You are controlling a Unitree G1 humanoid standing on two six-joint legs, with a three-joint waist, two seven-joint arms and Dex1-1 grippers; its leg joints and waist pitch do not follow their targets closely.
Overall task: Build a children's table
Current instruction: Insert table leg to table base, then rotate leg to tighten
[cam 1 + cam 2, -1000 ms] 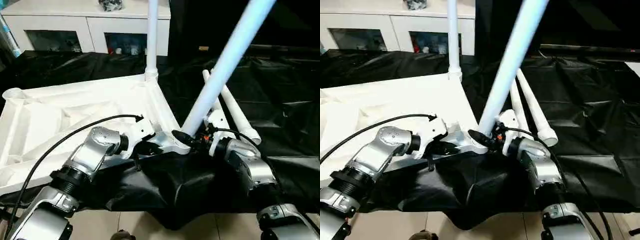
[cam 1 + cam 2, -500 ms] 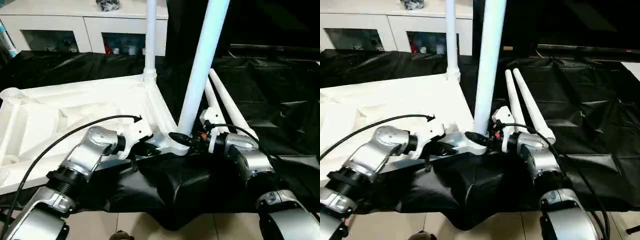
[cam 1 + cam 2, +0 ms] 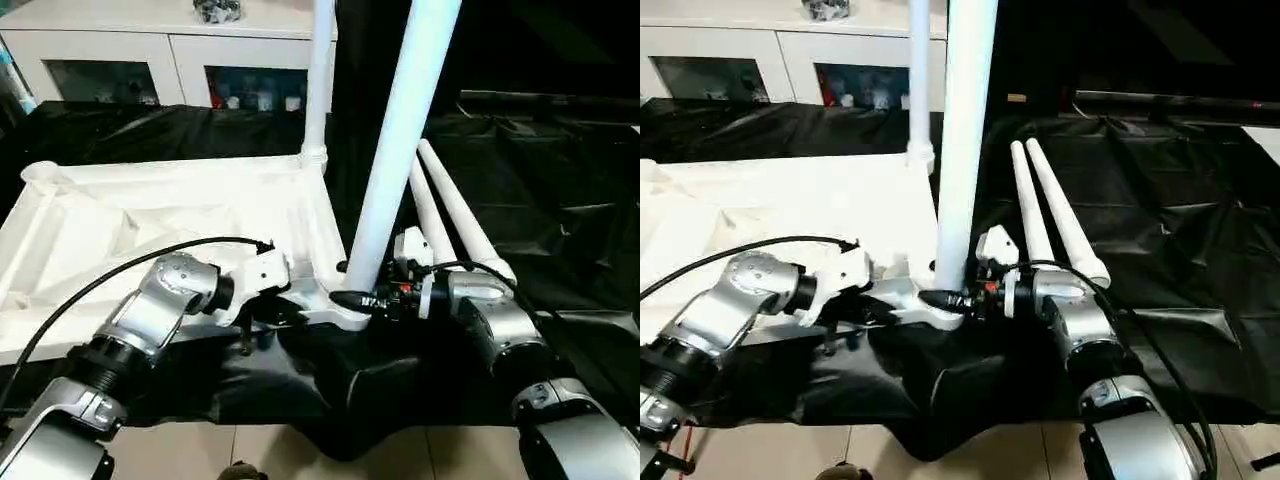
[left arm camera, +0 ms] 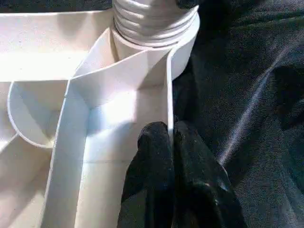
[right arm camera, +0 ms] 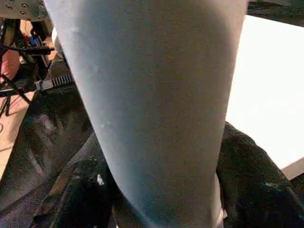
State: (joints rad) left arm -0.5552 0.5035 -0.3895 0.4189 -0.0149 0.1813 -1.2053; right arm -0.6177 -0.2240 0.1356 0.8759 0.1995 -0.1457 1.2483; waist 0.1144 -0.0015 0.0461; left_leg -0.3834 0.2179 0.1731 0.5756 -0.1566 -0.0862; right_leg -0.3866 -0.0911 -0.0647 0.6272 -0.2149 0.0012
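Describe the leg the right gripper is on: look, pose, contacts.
The leg is a long, smooth white tube, plastic by its look, nearly upright with a slight lean. Its ribbed lower end sits at the near corner socket of the upturned table top. The right gripper clasps it just above the socket, one black finger on each side.

A lab-like indoor room: black-draped tabletop [image 3: 560,210], tiled floor [image 3: 200,450] below it, white glass-door cabinet [image 3: 170,60] behind (cluttered inside).

Black-draped work table [image 3: 560,210]; white glass-door cabinet [image 3: 150,50] behind.
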